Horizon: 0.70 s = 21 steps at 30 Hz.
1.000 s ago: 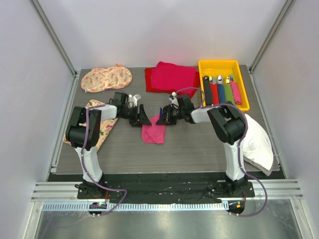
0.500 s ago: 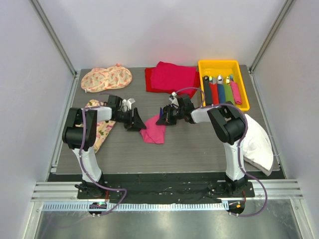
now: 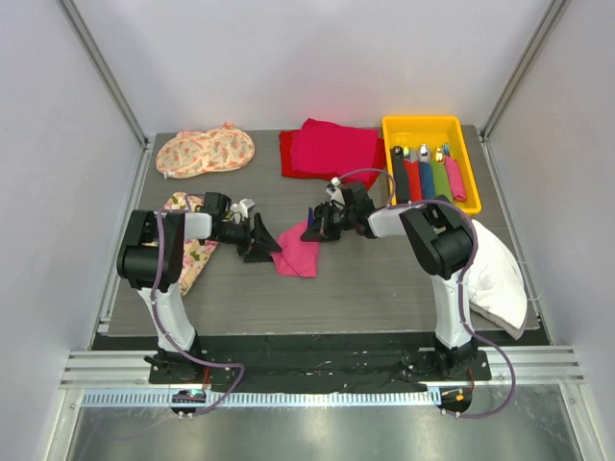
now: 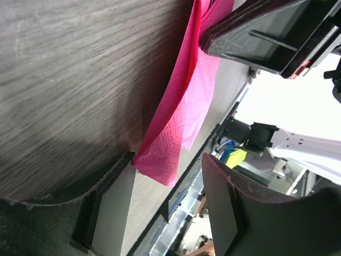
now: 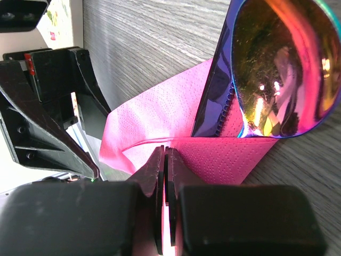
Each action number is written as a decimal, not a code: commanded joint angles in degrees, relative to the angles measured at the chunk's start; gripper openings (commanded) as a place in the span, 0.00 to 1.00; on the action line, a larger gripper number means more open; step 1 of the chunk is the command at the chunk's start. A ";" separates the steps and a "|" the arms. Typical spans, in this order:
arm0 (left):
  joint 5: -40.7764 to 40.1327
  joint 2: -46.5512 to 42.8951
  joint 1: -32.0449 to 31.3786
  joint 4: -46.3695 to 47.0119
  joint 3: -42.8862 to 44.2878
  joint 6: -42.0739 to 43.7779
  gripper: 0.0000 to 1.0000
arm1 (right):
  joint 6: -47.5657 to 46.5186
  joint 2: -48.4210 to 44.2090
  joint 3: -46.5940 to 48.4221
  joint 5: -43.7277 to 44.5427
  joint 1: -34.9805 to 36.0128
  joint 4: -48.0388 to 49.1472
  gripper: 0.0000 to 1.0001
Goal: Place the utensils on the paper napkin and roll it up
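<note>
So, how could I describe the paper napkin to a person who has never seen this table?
Look at the middle of the grey table, on the near side of the red cloth pile. The napkin is there, between the left gripper and the right gripper. It is one thin, bright pink sheet, much smaller than the thick cloth pile.

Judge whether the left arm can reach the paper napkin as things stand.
Probably yes: the left gripper is open, and a corner of the paper napkin lies between its jaws, nothing blocking.
</note>
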 commanded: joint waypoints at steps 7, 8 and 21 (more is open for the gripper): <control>-10.22 0.27 0.04 5.27 -3.04 -5.52 0.64 | -3.08 2.32 -1.07 5.44 -0.20 -4.02 0.01; -10.31 -0.78 0.04 6.15 -3.21 -6.22 0.64 | -2.99 2.15 -1.07 5.44 -0.28 -4.02 0.01; -9.60 -6.06 0.22 20.12 -11.21 -20.28 0.66 | -2.90 2.23 -1.07 5.52 -0.28 -3.94 0.01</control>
